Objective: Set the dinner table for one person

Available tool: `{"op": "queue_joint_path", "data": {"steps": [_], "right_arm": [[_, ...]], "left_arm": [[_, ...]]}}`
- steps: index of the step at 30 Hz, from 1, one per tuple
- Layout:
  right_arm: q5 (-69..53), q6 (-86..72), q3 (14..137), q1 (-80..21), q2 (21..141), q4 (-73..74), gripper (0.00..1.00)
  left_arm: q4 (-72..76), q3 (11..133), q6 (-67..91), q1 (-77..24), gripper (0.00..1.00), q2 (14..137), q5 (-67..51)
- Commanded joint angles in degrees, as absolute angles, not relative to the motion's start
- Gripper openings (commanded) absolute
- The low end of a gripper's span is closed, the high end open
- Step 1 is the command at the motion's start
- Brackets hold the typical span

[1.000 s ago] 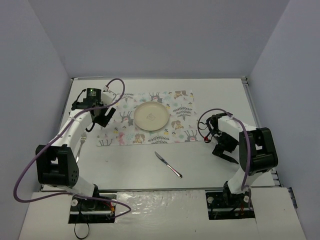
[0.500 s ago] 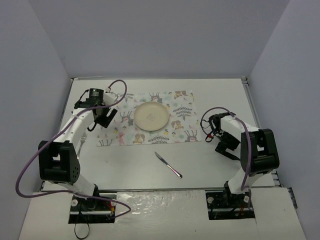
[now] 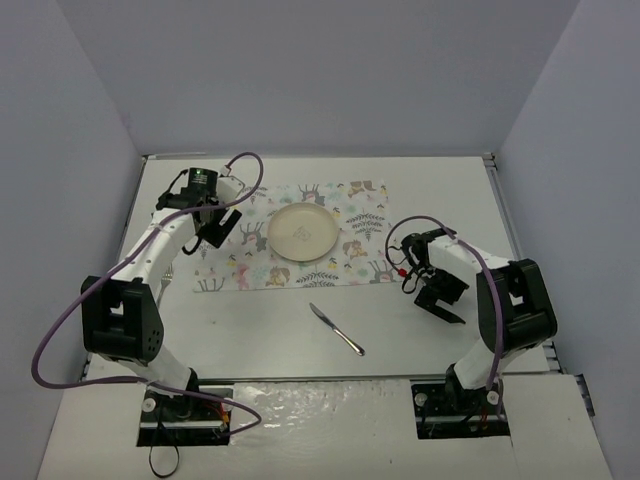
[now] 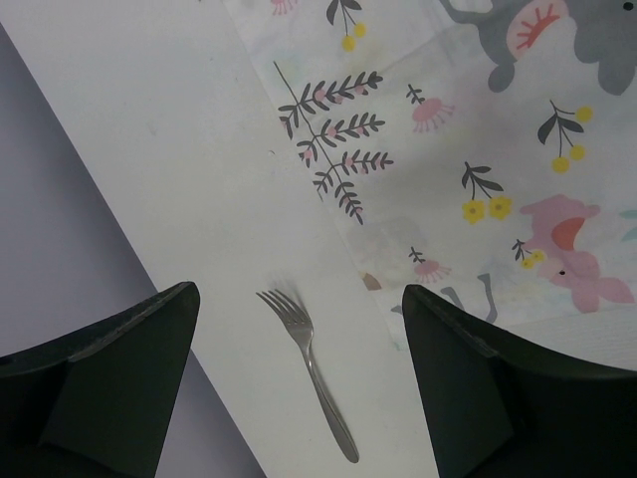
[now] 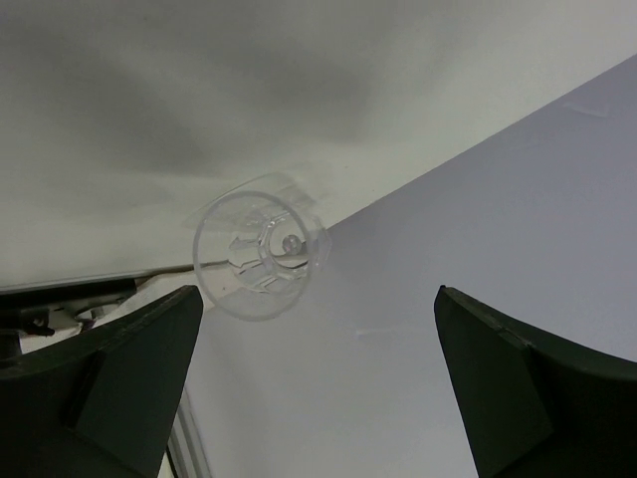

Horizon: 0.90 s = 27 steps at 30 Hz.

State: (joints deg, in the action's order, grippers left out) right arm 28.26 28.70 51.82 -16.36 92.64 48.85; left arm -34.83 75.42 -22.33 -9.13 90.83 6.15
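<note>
Compared with one second ago, the left gripper [image 3: 215, 230] is now sitting a little farther from the base and more to the right, over the left end of the printed mat [image 3: 360, 225]. The right gripper [image 3: 440, 300] is now sitting more to the left, closer to the right edge of this mat. The plate [image 3: 302, 232] and the knife [image 3: 336, 329] are lying in the same places as before.

The dinner table [image 3: 420, 190] is lying flat under both arms and is filling the middle of the top view, with plain walls [image 3: 320, 70] standing on three sides of it. The mat is lying on its far half, the plate is resting on the mat, and the knife is lying on the bare table nearer to the arm bases, at an angle.

In the left wrist view the left gripper is holding its fingers [image 4: 109, 368] wide apart and is gripping nothing. A fork [image 4: 311, 373] is lying on the table below the gap, just beside the mat edge and not touching the fingers.

In the right wrist view the right gripper [image 5: 318, 294] is standing fully open and is also holding nothing. A clear glass [image 5: 261, 254] is showing between its fingers, apart from them, near the table edge where the wall is beginning. Whether this glass is standing or lying, I cannot tell.
</note>
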Motion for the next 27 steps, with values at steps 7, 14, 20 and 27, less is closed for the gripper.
{"op": "queue_joint_path", "data": {"steps": [7, 14, 20, 27], "right_arm": [[36.98, 30.35, 48.72, -7.83, 89.93, 51.26, 1.00], [39.20, 31.38, 46.23, -4.82, 88.95, 49.92, 1.00], [41.81, 31.88, 43.44, -3.87, 88.89, 49.48, 1.00], [44.03, 33.04, 40.96, -2.90, 89.12, 48.52, 1.00]], "left_arm": [[-35.23, 77.87, -22.06, -9.67, 0.81, 89.17, 7.67], [-34.10, 77.26, -22.06, -9.75, 0.81, 89.91, 6.94], [-33.34, 76.73, -22.24, -9.67, 0.81, 90.03, 6.68], [-32.25, 75.67, -22.32, -9.67, 0.81, 90.00, 6.06]]}}
